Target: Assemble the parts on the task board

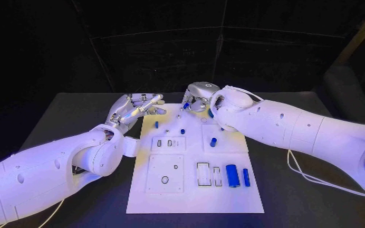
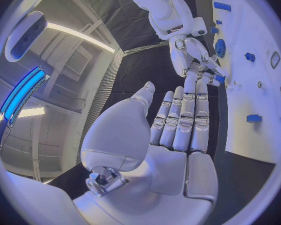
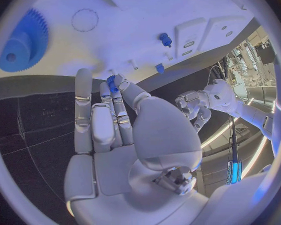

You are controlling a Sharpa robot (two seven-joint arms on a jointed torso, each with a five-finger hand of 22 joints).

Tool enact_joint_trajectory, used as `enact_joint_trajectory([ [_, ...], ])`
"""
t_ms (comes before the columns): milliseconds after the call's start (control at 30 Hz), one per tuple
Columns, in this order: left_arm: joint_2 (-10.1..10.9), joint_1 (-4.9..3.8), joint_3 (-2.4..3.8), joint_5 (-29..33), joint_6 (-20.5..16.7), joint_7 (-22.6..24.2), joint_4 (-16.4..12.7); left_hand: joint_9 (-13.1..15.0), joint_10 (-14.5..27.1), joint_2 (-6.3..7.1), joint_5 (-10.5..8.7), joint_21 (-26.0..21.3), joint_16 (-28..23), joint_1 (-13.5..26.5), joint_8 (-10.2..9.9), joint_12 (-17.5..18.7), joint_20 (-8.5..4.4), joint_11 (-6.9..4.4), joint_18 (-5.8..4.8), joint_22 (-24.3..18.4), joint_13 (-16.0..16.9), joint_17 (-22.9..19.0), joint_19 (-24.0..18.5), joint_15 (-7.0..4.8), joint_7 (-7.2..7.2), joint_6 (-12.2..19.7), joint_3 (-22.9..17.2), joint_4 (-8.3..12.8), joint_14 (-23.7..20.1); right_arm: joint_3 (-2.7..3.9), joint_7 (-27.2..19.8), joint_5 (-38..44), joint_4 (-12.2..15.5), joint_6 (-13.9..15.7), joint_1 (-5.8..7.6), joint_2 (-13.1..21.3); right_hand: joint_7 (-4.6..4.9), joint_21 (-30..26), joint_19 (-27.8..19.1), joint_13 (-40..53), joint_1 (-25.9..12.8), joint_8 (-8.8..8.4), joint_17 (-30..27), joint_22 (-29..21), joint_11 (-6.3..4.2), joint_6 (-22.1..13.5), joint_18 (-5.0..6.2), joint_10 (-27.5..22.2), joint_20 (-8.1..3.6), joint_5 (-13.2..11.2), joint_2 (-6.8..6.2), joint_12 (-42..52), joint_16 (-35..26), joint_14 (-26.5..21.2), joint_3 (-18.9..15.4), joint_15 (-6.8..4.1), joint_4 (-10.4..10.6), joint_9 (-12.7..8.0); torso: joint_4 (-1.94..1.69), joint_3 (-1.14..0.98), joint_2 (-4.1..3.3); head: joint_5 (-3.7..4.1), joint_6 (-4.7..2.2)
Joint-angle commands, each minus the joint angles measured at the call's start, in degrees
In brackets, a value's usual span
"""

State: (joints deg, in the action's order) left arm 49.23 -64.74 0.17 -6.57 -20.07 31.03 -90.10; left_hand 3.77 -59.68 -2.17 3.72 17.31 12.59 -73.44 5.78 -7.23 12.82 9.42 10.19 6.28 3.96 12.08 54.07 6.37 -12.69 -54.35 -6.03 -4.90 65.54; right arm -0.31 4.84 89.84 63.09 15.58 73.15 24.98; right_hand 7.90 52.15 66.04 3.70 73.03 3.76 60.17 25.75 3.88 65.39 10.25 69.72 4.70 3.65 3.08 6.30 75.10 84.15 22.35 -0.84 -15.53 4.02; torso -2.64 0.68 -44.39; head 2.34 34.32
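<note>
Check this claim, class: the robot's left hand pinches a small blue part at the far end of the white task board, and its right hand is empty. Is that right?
The hands are swapped. The right hand pinches the small blue part, as the right wrist view shows, at the far end of the white task board. The left hand is empty, fingers straight, in the left wrist view.

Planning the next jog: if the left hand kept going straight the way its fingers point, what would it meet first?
Probably the right hand, which pinches a small blue part. In the left wrist view, the left hand is open, and its fingers point at it across the board's far end. How wide the gap is remains unclear.
</note>
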Motion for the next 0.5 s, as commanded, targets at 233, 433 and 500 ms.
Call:
enact_joint_trajectory([
  [233, 0.1, -0.3, 0.03, -0.2, 0.7, 0.1, -0.2, -0.1, 0.3, 0.52, -0.04, -0.3, -0.3, -0.1, -0.3, 0.3, -0.01, 0.11, 0.33, -0.1, -0.1, 0.1, 0.4, 0.0, -0.1, 0.1, -0.1, 0.4, 0.3, 0.06, -0.6, 0.2, -2.9, 0.1, 0.18, -2.2, 0.34, 0.6, -0.5, 0.0, -0.3, 0.06, 0.2, 0.2, 0.28, -0.2, 0.27, -0.1, 0.13, 0.5, -1.35, -0.4, 0.5, 1.4, 2.1, 0.01, 1.6, 0.0, -0.02, -0.05, -0.16, -0.2, -0.15],
  [433, 0.1, -0.33, 0.03, -0.2, 0.7, 0.1, -0.2, -0.1, 0.3, 0.52, -0.04, -0.3, -0.3, -0.1, -0.3, 0.3, -0.01, 0.11, 0.33, -0.1, -0.1, 0.1, 0.4, 0.0, -0.1, 0.1, -0.1, 0.5, 0.3, 0.06, -0.8, 0.4, -4.4, -1.5, 0.18, -3.4, 0.37, 0.7, -0.5, 0.0, -0.5, 0.02, 0.2, 0.2, 0.34, -0.4, 0.27, -0.2, 0.18, 0.6, -1.62, -0.5, 0.6, 1.4, 2.3, 0.06, 1.8, -0.1, 0.06, -0.02, -0.25, -0.33, -0.09],
  [500, 0.0, -0.34, 0.03, -0.2, 0.7, 0.1, -0.2, -0.1, 0.3, 0.52, -0.04, -0.3, -0.3, -0.1, -0.3, 0.4, 0.0, 0.12, 0.32, -0.1, -0.1, 0.2, 0.4, 0.02, -0.12, 0.1, -0.1, 0.5, 0.3, 0.06, -0.8, 0.4, -4.7, -2.0, 0.18, -3.6, 0.38, 0.7, -0.6, 0.0, -0.6, 0.02, 0.1, 0.3, 0.35, -0.4, 0.27, -0.2, 0.2, 0.5, -1.7, -0.5, 0.6, 1.4, 2.3, 0.08, 1.9, -0.1, 0.05, -0.02, -0.21, -0.31, -0.02],
])
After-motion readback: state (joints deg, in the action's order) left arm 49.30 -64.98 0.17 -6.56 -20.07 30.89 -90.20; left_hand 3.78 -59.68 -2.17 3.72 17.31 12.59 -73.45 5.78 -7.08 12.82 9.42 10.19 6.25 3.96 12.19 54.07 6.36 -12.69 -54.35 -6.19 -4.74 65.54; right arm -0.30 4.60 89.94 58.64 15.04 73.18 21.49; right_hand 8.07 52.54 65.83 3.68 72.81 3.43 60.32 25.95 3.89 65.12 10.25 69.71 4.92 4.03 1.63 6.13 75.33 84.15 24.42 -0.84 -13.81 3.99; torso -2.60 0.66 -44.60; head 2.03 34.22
